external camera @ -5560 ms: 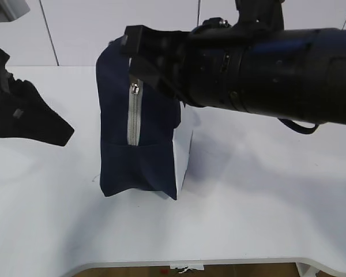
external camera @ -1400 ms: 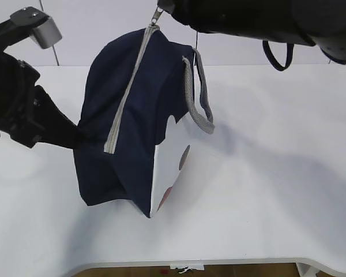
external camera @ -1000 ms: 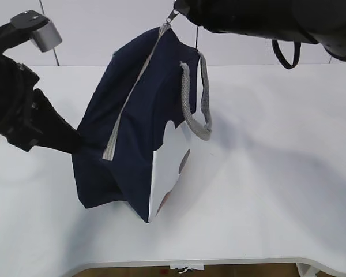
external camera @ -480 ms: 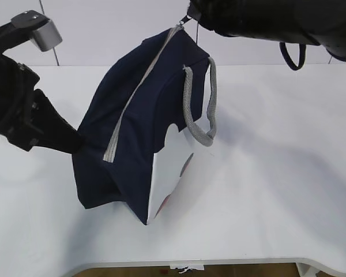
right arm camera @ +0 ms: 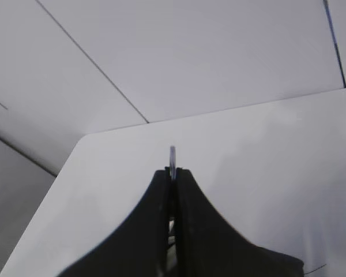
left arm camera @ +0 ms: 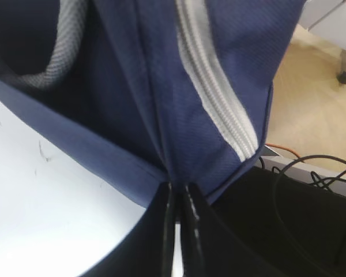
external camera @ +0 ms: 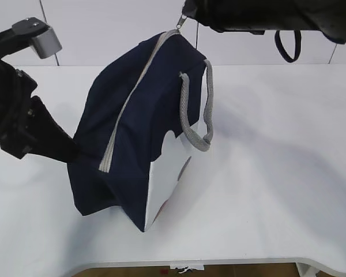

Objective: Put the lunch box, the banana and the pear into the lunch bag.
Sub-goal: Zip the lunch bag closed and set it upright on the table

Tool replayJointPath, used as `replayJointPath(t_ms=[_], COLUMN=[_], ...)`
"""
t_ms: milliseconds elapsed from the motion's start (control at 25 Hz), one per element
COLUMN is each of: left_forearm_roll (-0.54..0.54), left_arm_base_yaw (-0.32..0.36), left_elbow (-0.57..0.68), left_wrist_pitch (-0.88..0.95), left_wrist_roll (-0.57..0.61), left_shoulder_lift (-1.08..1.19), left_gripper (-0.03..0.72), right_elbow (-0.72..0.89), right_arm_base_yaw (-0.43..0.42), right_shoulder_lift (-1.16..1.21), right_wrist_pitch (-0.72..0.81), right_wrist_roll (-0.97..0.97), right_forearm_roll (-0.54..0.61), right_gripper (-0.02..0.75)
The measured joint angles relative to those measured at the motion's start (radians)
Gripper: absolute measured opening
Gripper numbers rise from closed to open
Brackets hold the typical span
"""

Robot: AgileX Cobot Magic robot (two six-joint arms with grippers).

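Note:
The navy lunch bag [external camera: 138, 115] leans on the white table [external camera: 277, 173], stretched between both grippers, its grey zipper [external camera: 124, 112] running closed up its side. My left gripper [external camera: 75, 151] is shut on a fold of the bag's fabric [left arm camera: 230, 52] at its lower left end; the wrist view shows the left gripper [left arm camera: 176, 187] pinching the cloth. At the top, my right gripper [external camera: 184, 14] is shut on the zipper's ring pull [right arm camera: 172, 154], which pokes out past the right gripper [right arm camera: 172, 170]. Lunch box, banana and pear are out of view.
A grey webbing handle [external camera: 205, 109] hangs off the bag's right side above its white patch [external camera: 167, 179]. The table's front edge [external camera: 219, 262] runs along the bottom. Beyond the table, the left wrist view shows floor and black cables [left arm camera: 317, 173].
The right gripper carried the ring pull right, then slightly back left and down; the bag's top followed. The left gripper took hold of the fabric while the bag's base slid a little left.

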Motion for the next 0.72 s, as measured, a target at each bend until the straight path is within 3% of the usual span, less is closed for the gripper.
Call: replayJointPath(t_ms=[240,720], left_forearm_roll=[0.004,-0.001], left_arm_base_yaw=[0.000,0.000], left_elbow=[0.000,0.000], left_wrist_pitch=[0.004,0.000], left_wrist_roll=[0.000,0.000], left_shoulder_lift=[0.000,0.000], left_gripper=[-0.009,-0.009], right_elbow=[-0.013,-0.072], right_arm_base_yaw=[-0.001,-0.039], right_shoulder_lift=[-0.005,0.057], right_wrist_pitch=[0.124,0.086], right_wrist_roll=[-0.007,-0.043], right_forearm_roll=[0.005,0.007], right_gripper=[-0.010,-0.010])
